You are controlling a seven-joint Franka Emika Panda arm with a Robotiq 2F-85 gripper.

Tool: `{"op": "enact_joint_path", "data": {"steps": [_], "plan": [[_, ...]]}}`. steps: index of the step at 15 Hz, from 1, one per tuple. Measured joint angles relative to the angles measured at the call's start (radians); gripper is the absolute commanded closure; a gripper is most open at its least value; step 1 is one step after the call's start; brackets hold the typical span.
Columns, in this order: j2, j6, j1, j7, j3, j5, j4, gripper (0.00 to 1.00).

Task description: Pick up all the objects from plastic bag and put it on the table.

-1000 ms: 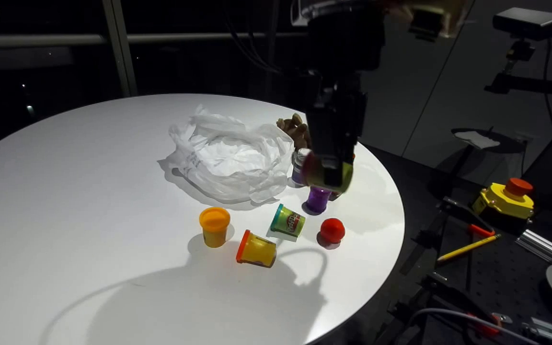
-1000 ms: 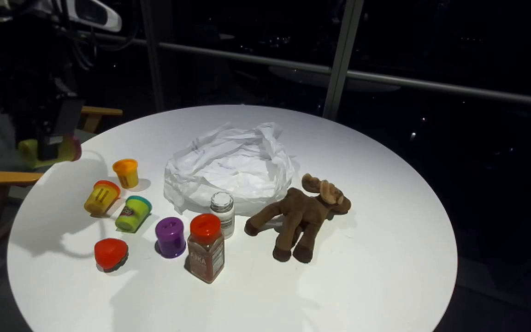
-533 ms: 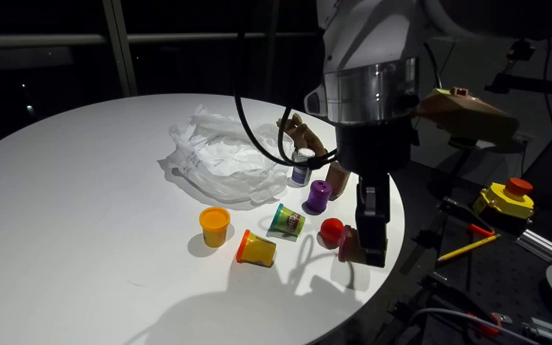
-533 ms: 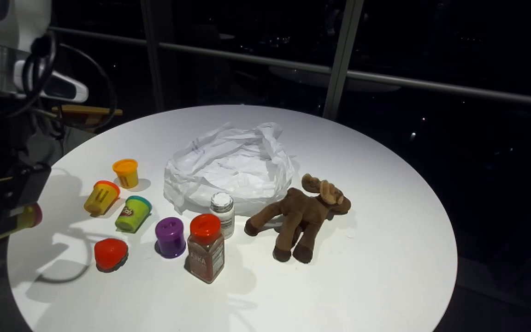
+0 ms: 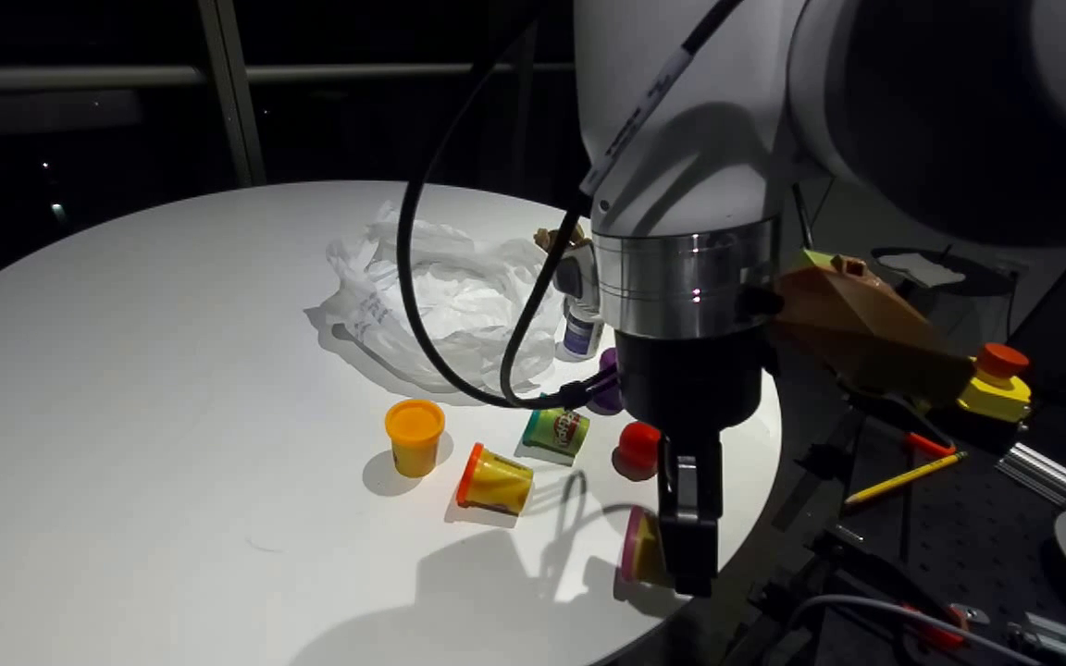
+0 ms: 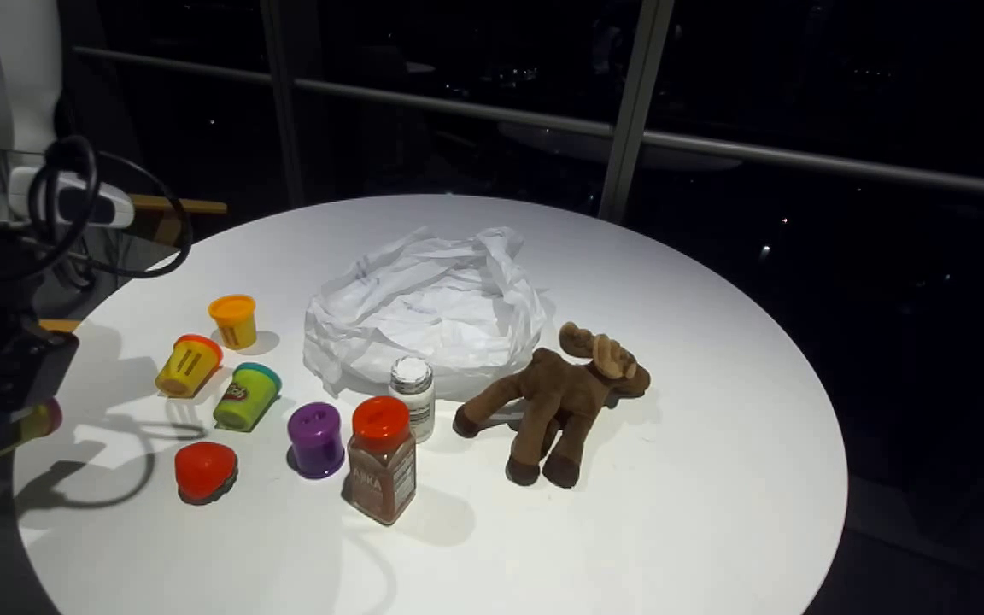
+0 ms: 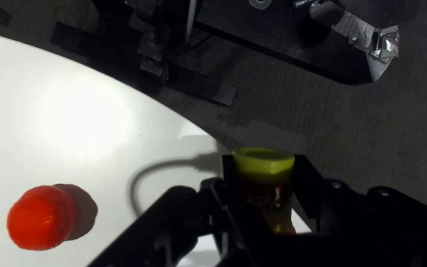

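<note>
Late stage, we judge. The gripper grasps the pink-lidded can, held at the rim of the table; whether can and tabletop touch, we cannot tell. Out on the surface: orange can upright; yellow can and green can on their sides; red rounded piece, purple jar, red-capped jar, white bottle, brown plush moose. The plastic bag lies open; we see no object in its mouth, though folds might hide one. Left to do, by our reckoning: set down this can, release it, check the bag. Writing: in an exterior view the green can's label reads Play-Doh; the wrist view gives us a few letters on the held can, upside down, perhaps part of the same name. The red-capped jar bears pale capitals, maybe "ARKA", beginning uncertain. Print on the white bottle and blue marks on the bag: too small for us to read.
</note>
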Motion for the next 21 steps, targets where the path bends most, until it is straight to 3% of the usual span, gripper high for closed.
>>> {"op": "enact_joint_path", "data": {"steps": [6, 11, 16, 21], "plan": [[0.02, 0.0, -0.005, 0.037, -0.087, -0.196, 0.064, 0.8], [0.125, 0.009, -0.005, 0.109, -0.154, -0.307, 0.167, 0.8], [0.248, 0.041, 0.0, 0.182, -0.197, -0.339, 0.282, 0.8], [0.309, 0.04, 0.014, 0.223, -0.199, -0.339, 0.389, 0.79]]}}
